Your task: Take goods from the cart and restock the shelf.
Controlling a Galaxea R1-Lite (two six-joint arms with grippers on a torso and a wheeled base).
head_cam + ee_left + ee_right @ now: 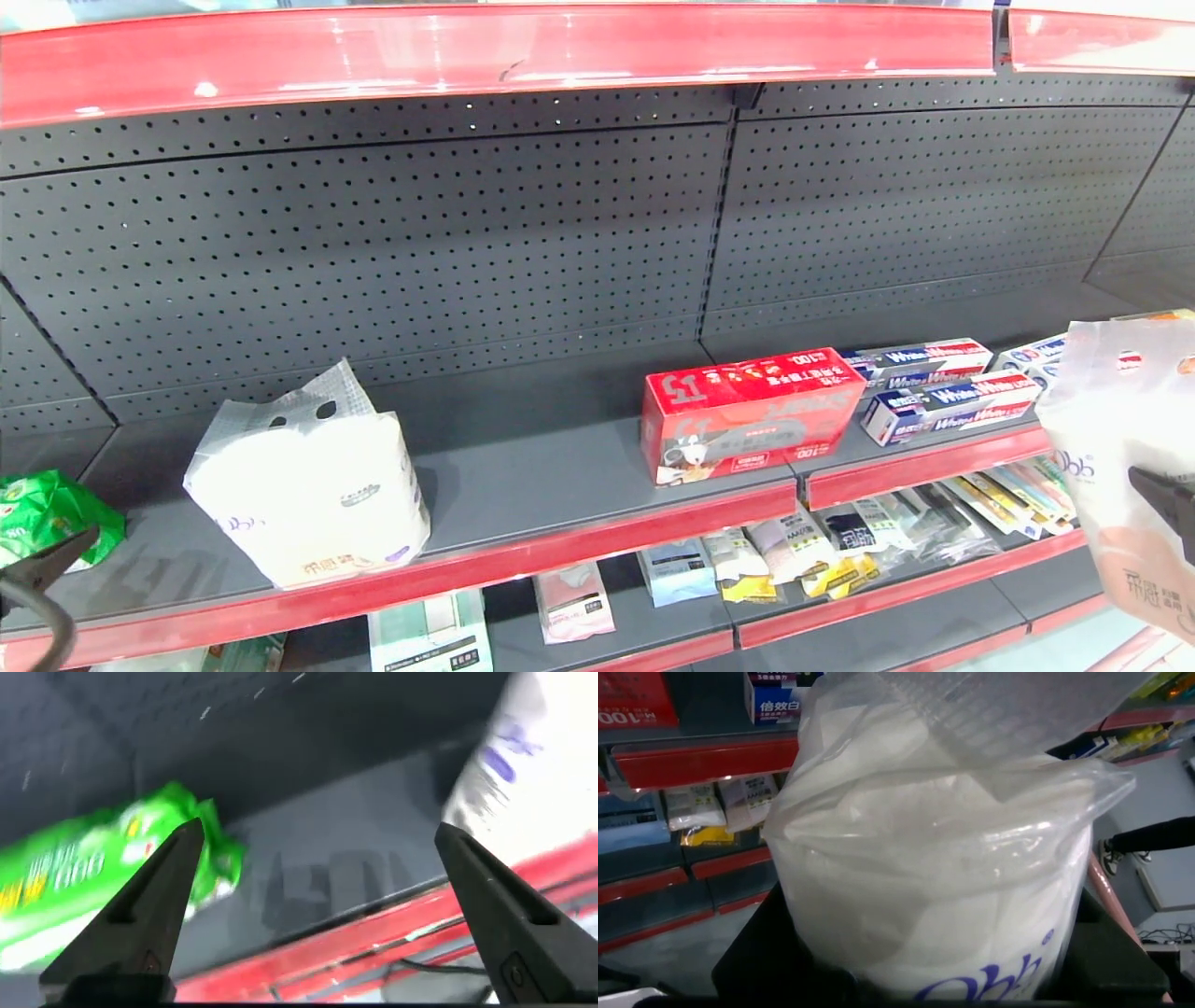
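Restocking in progress, all positions given relative to the red box (747,411), which lies on the shelf board (560,467) near the board's right end. Toothpaste boxes (943,392) lie just beside the red box on its right; a shelved tissue pack (308,485) stands upright well to its left, close to the front edge; a green pack (47,518) lies farther left again, beyond that tissue pack; small packets (747,560) lie on the tier below the red box.

The right gripper (1162,499) is to the right of the red box and forward of the shelf edge; its fingers are clamped on a held tissue pack (943,868), white rolls in clear film, which is off the board and not yet over it. The left gripper (318,829) is far to the left of the red box, near the green pack; its fingers are spread wide with nothing between them.

Judged progress: partly done; one tissue pack is already on the board, a second is in the grip and has yet to be set down; the wide bare stretch between the shelved tissue pack and the red box looks like the likely place for it; how many goods remain to be fetched cannot be told.
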